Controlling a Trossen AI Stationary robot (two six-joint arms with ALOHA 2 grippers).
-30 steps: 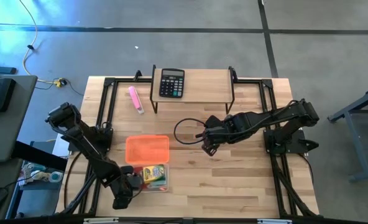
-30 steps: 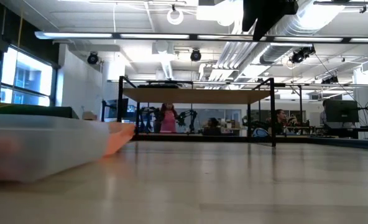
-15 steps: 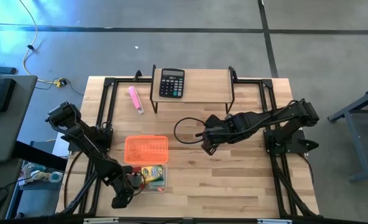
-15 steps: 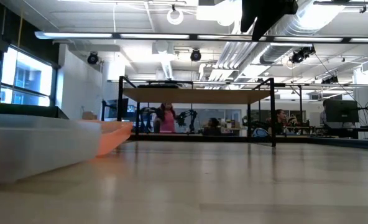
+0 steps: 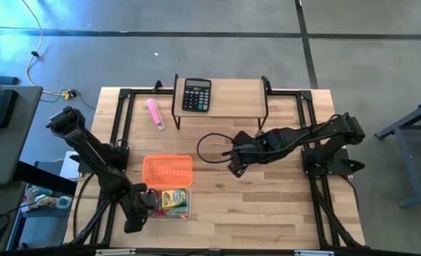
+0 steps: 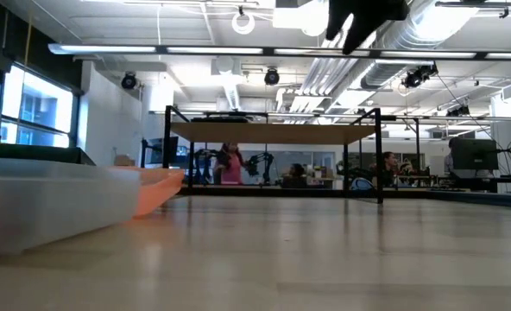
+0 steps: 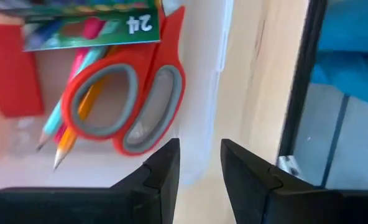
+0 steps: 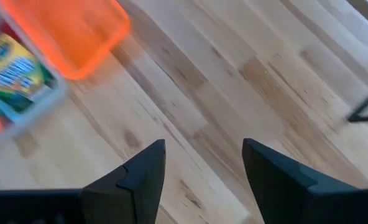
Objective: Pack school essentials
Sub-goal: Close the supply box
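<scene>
A clear plastic box (image 5: 172, 203) lies flat near the table's left near corner. It holds red-handled scissors (image 7: 125, 102), a crayon pack (image 5: 173, 199) (image 7: 91, 28), pencils (image 7: 63, 134) and a red eraser (image 7: 10, 74). Its orange lid (image 5: 168, 171) lies just beyond it, and the sticky-note pad is not seen. My left gripper (image 5: 135, 215) (image 7: 200, 163) is at the box's left side, open by a narrow gap that straddles the box's wall. My right gripper (image 5: 233, 167) (image 8: 202, 158) hovers open over mid-table, right of the lid. My left gripper has one finger (image 7: 162, 171) over the inside of the box and the other outside its left wall (image 7: 210, 118), coming from the table's left near side. Whether either finger touches the wall I cannot tell.
A black calculator (image 5: 196, 94) sits on a wooden riser shelf (image 5: 232, 96) at the far edge, with a pink marker (image 5: 156, 114) left of it. A black cable loop (image 5: 209, 148) lies by my right gripper. Bare tabletop (image 5: 267, 206) spreads right of the box.
My left arm has drawn back a little toward the table's left edge. The clear box shifted slightly the same way in the first half second and has lain still since. My right gripper has barely moved.
</scene>
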